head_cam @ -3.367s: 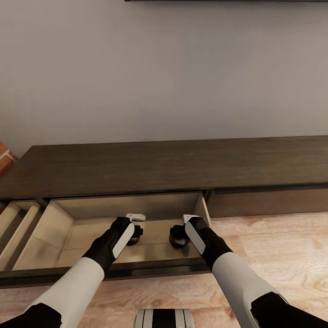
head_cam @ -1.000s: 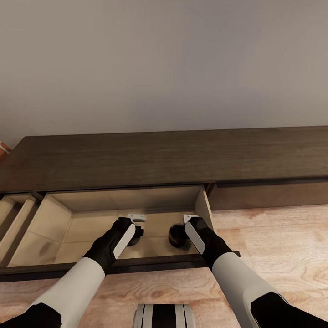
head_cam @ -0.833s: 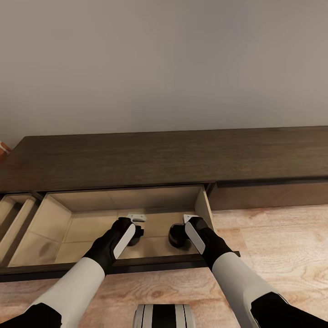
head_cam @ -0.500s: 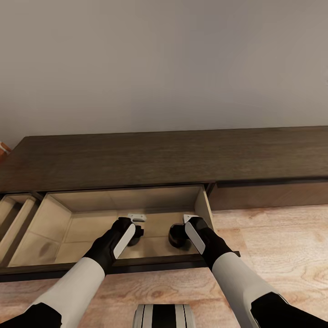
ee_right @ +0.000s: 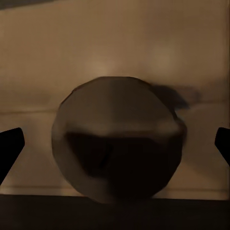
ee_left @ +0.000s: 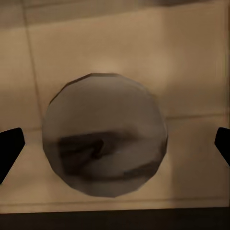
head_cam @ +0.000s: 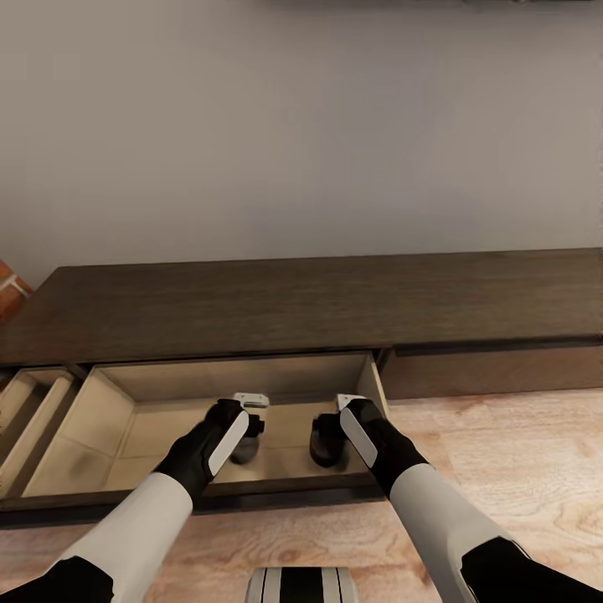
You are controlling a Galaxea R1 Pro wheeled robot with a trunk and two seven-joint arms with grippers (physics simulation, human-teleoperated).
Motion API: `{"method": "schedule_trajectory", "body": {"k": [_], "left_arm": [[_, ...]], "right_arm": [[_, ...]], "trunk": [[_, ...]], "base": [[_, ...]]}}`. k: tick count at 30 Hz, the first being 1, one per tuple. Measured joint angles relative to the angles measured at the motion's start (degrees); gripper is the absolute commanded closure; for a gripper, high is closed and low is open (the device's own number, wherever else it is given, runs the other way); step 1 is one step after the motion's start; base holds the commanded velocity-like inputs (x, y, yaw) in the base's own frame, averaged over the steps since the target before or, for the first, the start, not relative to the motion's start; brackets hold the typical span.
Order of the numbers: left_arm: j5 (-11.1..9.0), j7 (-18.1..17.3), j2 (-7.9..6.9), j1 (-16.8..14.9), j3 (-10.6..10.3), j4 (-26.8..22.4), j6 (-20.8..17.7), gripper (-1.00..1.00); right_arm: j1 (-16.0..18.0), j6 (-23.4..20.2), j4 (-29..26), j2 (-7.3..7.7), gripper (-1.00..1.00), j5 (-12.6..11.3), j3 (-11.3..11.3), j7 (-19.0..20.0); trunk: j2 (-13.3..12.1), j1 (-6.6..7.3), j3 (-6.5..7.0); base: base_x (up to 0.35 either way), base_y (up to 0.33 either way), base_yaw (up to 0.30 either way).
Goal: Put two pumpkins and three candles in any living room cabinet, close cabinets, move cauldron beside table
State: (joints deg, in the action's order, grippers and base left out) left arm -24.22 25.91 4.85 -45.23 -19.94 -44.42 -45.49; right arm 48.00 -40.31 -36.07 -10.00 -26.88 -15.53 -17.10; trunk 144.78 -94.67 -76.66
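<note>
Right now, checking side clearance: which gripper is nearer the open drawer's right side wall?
Right. The right gripper hangs over the drawer just beside that wall. The left gripper hangs nearer the drawer's middle, with the right gripper between it and the wall.

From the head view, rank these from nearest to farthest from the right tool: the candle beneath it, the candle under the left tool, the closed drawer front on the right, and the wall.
1. The right candle, directly beneath the right tool in the open drawer.
2. The left candle, alongside it under the left tool.
3. The closed drawer front, off to the right.
4. The wall, behind the cabinet.
</note>
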Motion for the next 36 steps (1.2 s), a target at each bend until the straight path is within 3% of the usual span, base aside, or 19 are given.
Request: {"method": "schedule_trajectory", "body": {"k": [36], "left_arm": [[-0.2,0.0,0.02,-0.1,0.0,0.1,-0.2,-1.0]], "right_arm": [[0.0,0.0,0.0,0.0,-1.0,0.0,0.0,0.0]], "trunk": [[-0.5,0.93,7.98]], "base": [[0.0,0.0,0.0]]}}
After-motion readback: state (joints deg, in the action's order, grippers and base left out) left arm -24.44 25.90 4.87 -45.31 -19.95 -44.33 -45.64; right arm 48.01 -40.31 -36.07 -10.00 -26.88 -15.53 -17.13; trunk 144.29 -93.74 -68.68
